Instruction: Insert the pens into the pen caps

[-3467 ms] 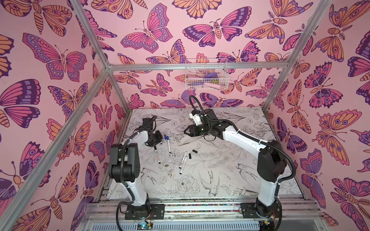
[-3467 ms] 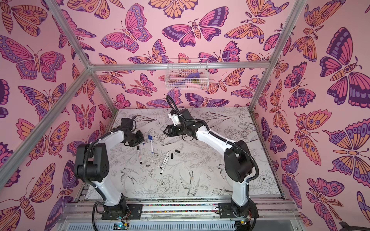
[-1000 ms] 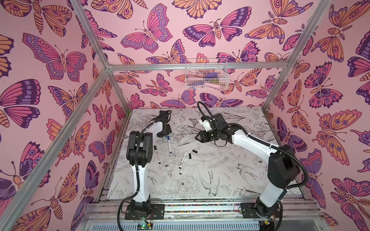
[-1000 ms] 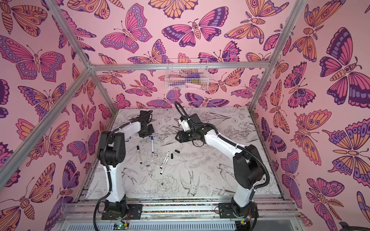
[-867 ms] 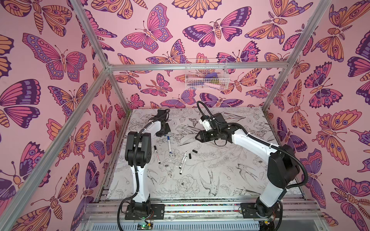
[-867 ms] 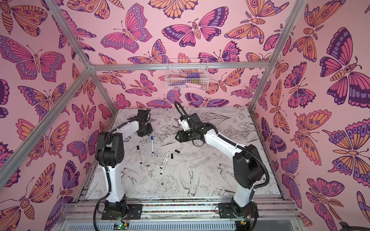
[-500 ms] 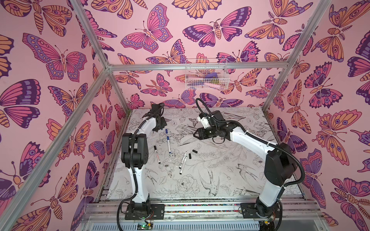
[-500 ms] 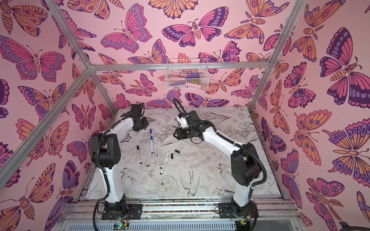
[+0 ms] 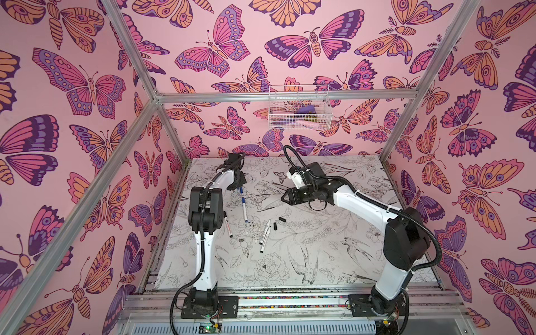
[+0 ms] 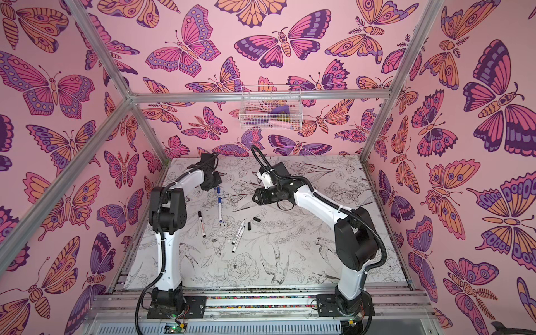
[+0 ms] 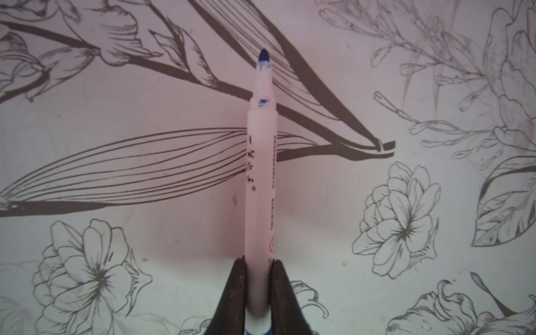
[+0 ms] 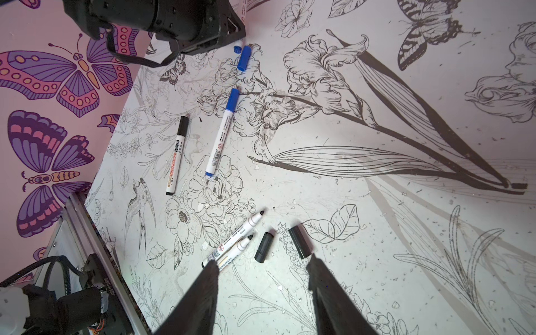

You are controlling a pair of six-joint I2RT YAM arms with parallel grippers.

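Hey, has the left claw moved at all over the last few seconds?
Yes. The left claw, shut on a blue-tipped pen, has moved toward the back wall, farther from the capped black pen lying still on the table.

A white pen (image 11: 259,179) sticks out from the gripper (image 11: 258,265). Two dark fingers (image 11: 233,290) pinch it near its back end, one on each side. The pen has no cap. Its blue tip (image 11: 263,55) points away from the fingers. Small dark print runs along its side, and a blue band (image 11: 258,330) shows at the back end. Under the pen is a pale mat (image 11: 116,95) with drawn flowers (image 11: 397,220) and long leaves (image 11: 130,168).
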